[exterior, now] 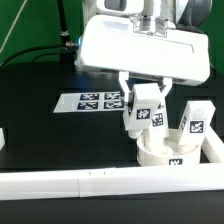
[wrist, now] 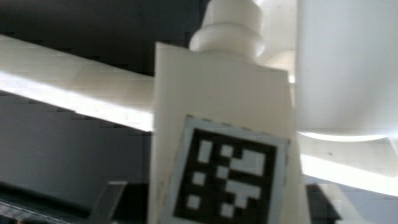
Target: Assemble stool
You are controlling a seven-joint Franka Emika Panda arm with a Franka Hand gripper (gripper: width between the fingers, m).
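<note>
The seat disc (exterior: pixel 166 156) lies by the table's (exterior: pixel 40 135) front corner at the exterior view's right, against the white rails (exterior: pixel 60 182), two legs (exterior: pixel 193 123) standing on it. The gripper (exterior: pixel 148 100) is clenched on another leg (exterior: pixel 151 115). That leg hangs tilted just above the seat, its long axis slanted.

I work in a robotics lab, at a test bench. The signs: a black table (exterior: pixel 40 130), a long white rail (exterior: pixel 60 182) fencing its near edge, the marker board (exterior: pixel 95 100) lying flat farther back, and the same black-and-white square tags printed on a white stool leg (exterior: pixel 151 113).
</note>
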